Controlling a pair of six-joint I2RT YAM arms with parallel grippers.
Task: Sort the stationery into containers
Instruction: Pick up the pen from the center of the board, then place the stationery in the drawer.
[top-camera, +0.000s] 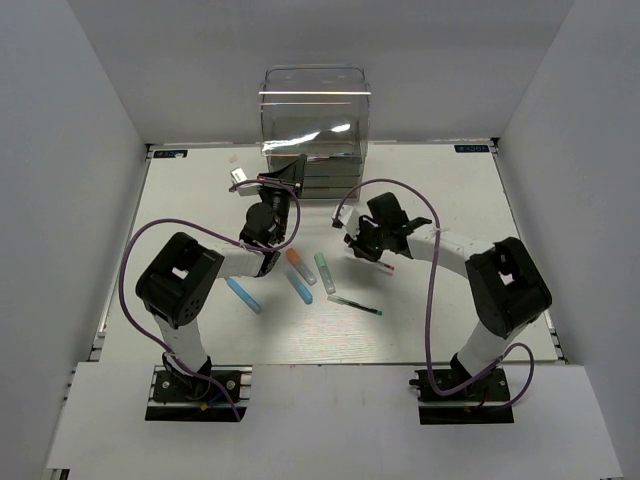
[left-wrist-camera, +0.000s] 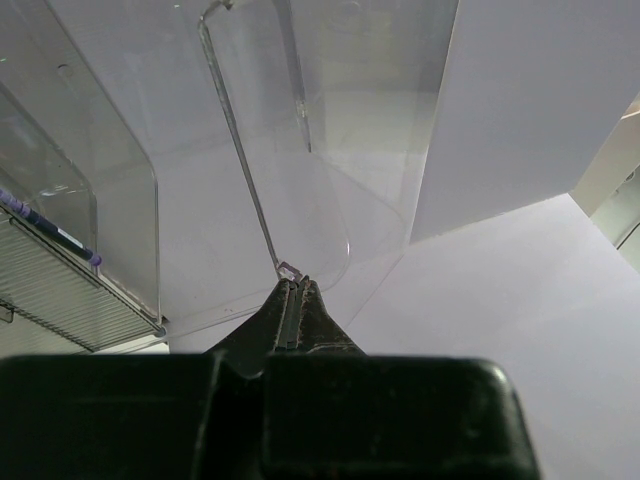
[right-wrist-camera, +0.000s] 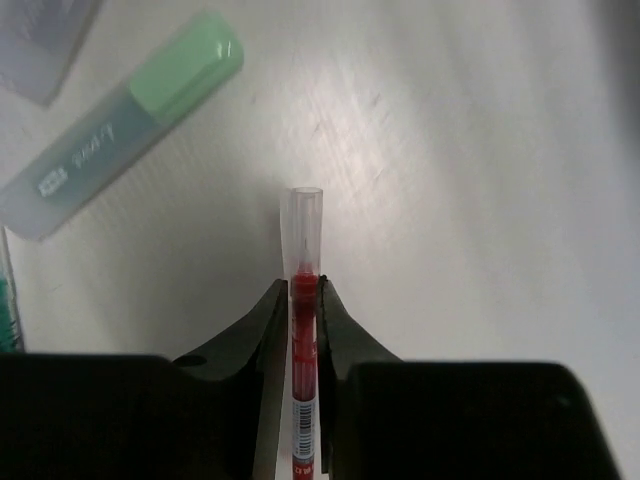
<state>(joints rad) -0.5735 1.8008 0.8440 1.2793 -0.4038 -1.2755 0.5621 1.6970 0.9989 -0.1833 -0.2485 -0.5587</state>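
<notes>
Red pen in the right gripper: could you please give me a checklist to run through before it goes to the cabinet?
1. Red pen clamped in right gripper: ok.
2. Pen clear of mint marker: ok.
3. Left gripper shut at clear lid's edge: ok.
4. Lid open enough for the pen: cannot tell.
5. Cabinet front free of left gripper: not ok, it sits there.
</notes>
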